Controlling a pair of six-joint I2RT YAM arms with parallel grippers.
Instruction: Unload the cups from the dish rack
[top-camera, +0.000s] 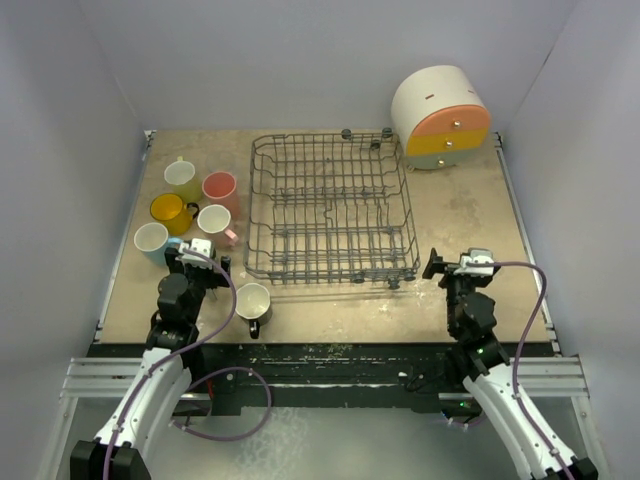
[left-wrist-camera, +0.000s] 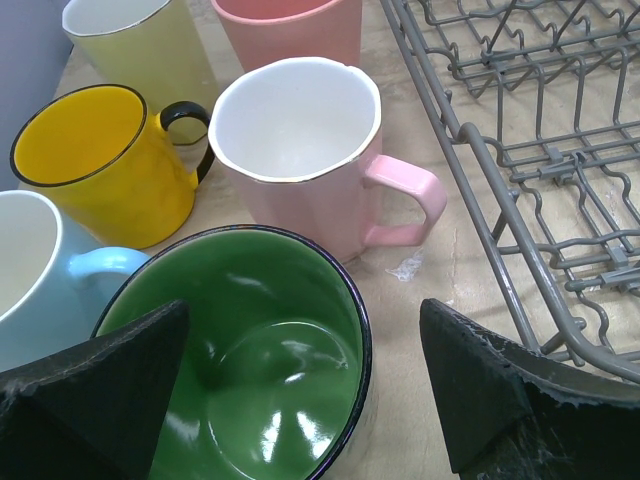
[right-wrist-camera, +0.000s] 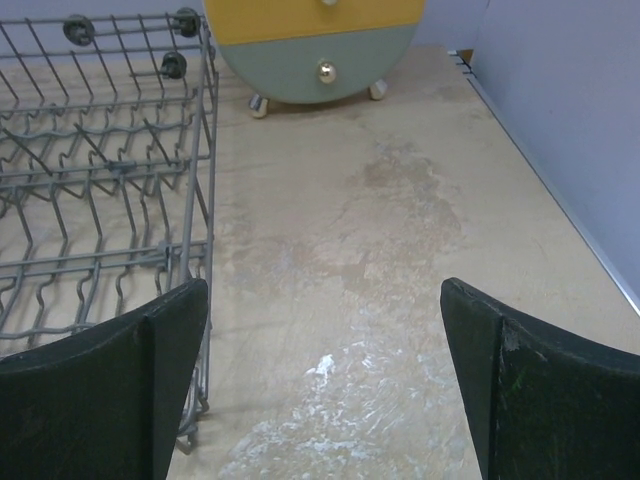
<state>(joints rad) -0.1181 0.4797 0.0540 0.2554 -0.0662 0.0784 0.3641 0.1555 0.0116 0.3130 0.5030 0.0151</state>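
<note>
The dark grey wire dish rack (top-camera: 330, 205) stands mid-table with no cups in it; its edge shows in the left wrist view (left-wrist-camera: 520, 200) and the right wrist view (right-wrist-camera: 110, 170). Left of it stand a yellow-green cup (top-camera: 182, 178), a salmon cup (top-camera: 220, 187), an orange-yellow mug (top-camera: 168, 210), a pink mug (top-camera: 215, 221) and a light blue mug (top-camera: 151, 240). A cream mug (top-camera: 253, 302) stands near the front. My left gripper (top-camera: 200, 258) is open over a dark cup with a green inside (left-wrist-camera: 240, 350) that stands on the table. My right gripper (top-camera: 455, 268) is open and empty.
A round white container with orange and yellow drawers (top-camera: 442, 118) stands at the back right, also in the right wrist view (right-wrist-camera: 315, 40). Grey walls close in the table on three sides. Bare tabletop (right-wrist-camera: 380, 250) lies ahead of the right gripper.
</note>
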